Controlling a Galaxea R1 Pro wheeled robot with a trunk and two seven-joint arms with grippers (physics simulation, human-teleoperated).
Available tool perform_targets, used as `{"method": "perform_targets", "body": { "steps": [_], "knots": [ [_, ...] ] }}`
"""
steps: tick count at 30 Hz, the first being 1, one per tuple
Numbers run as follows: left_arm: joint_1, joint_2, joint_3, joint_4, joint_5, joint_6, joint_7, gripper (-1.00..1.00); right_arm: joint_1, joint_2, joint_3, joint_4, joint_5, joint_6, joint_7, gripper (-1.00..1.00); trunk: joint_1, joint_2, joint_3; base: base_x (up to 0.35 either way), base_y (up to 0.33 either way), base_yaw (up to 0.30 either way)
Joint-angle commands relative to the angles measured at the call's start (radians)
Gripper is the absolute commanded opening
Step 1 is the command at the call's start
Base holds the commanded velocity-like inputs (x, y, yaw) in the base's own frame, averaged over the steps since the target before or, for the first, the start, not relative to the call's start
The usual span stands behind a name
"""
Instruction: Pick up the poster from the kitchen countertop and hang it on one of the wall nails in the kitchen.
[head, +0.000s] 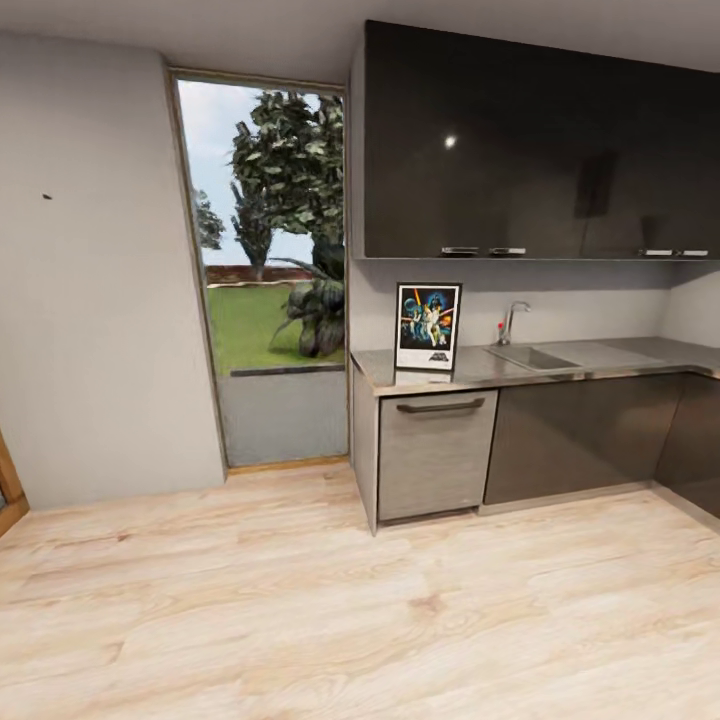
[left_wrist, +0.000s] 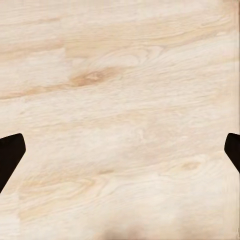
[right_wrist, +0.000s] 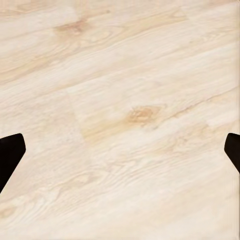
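approach | we drive to poster (head: 428, 326) on countertop (head: 600, 355) | both grippers spread wide, empty | nail (head: 47, 196) on left wall, keep frame upright

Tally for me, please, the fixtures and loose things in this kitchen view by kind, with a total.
Poster: 1, upright on the kitchen countertop
Wall nail: 1
Sink: 1
Tap: 1
Window: 1
Open gripper: 2, left gripper and right gripper, both over wooden floor
Total: 7
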Motion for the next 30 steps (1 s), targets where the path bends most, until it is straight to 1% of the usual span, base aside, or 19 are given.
{"method": "perform_targets", "body": {
  "steps": [1,30],
  "knots": [
    [0.000,0.000,0.000,-0.001,-0.001,-0.001,0.000,1.00,-0.001,0.000,-0.001,0.001,0.000,-0.003,0.000,1.00,0.000,0.000,-0.001,0.241,-0.261,0.000],
    [0.000,0.000,0.000,-0.001,-0.001,-0.001,0.000,1.00,-0.001,0.000,-0.001,0.001,0.001,-0.003,0.000,1.00,0.000,0.000,-0.001,0.231,-0.266,0.000]
  ]
}}
